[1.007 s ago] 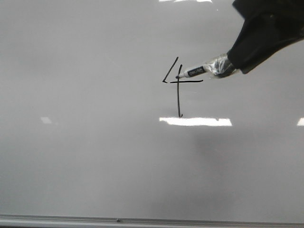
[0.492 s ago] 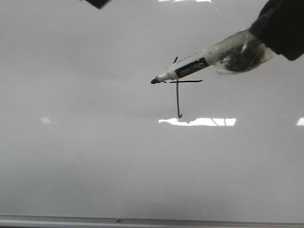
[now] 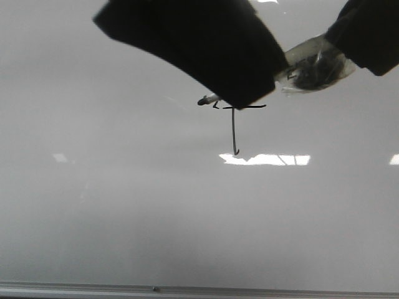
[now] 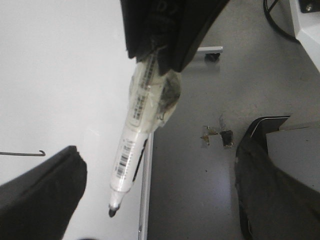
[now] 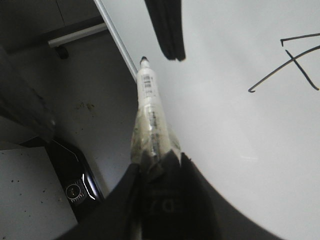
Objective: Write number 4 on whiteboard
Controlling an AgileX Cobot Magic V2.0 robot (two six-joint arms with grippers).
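The left gripper (image 3: 206, 43) reaches in over the whiteboard (image 3: 112, 212) from the upper left, a dark shape covering the upper part of the 4 (image 3: 234, 124); it is open. The 4 sits just right of board centre. The right gripper (image 5: 155, 170), upper right, clamps a taped marker (image 4: 135, 145), tip off the surface. A barcode shows; the brand is unreadable. The frame (image 3: 199, 290) edges the bottom, with ample bare board below.
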